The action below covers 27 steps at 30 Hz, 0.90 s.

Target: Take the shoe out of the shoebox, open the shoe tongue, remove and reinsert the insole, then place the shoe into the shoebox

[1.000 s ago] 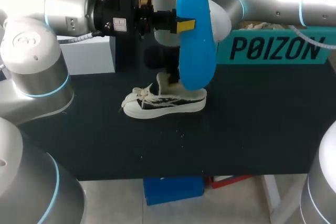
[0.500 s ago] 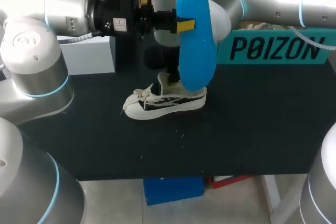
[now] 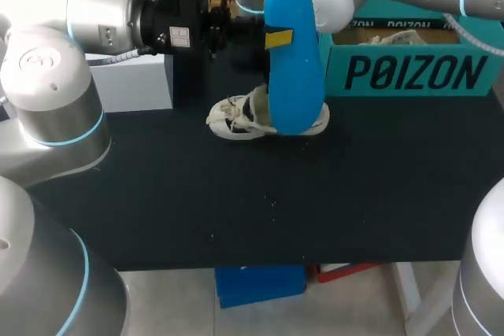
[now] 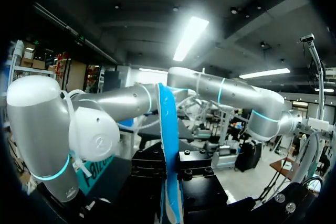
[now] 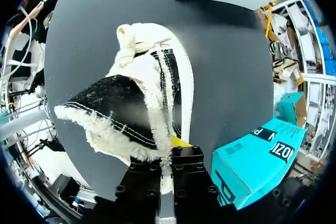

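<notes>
Head view is showing my left gripper clamping the blue insole upright, while my right gripper is pinching the shoe by its upper near the tongue, just beside the shoebox. I'm judging reinsertion is next, which means lining the insole up with the opening.

The blue foam insole stands upright between the fingers of the left tool, pinched from both sides. Seen from the head view, it covers the heel end of the white-and-black canvas shoe. The right tool grips the shoe's upper near the tongue, and the toe points straight ahead of that tool, over the black table. The teal cardboard shoebox stands just beside the right tool, at the table's back. A white box sits under the left arm, behind the left tool and well apart from the shoebox.
</notes>
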Tool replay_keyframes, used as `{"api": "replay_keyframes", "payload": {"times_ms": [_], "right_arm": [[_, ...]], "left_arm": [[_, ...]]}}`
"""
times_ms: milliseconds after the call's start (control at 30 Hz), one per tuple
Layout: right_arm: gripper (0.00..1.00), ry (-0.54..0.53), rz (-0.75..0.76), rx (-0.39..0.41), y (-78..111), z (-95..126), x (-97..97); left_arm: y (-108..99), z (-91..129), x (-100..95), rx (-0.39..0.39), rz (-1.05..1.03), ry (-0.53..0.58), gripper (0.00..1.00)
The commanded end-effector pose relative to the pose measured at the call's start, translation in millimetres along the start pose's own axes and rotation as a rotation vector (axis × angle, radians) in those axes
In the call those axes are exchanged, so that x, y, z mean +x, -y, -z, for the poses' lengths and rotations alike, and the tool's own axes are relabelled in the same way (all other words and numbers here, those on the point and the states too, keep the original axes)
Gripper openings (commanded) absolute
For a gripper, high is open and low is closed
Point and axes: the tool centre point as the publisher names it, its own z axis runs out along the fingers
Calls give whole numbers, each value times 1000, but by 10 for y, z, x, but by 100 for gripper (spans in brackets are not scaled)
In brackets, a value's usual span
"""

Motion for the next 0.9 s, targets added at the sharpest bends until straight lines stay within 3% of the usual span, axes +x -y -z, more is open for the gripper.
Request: {"api": "replay_keyframes", "payload": {"times_ms": [33,333,633,900], "right_arm": [[0,-14,-469,108,-34,27,-117],[0,-92,-954,131,-22,61,-111],[0,-132,-1228,100,92,235,-5],[0,-164,-1371,60,121,318,113]], "left_arm": [[-5,-7,5,0,-1,3,0],[-5,-7,5,0,-1,3,0],[-5,-7,5,0,-1,3,0],[-5,-7,5,0,-1,3,0]]}}
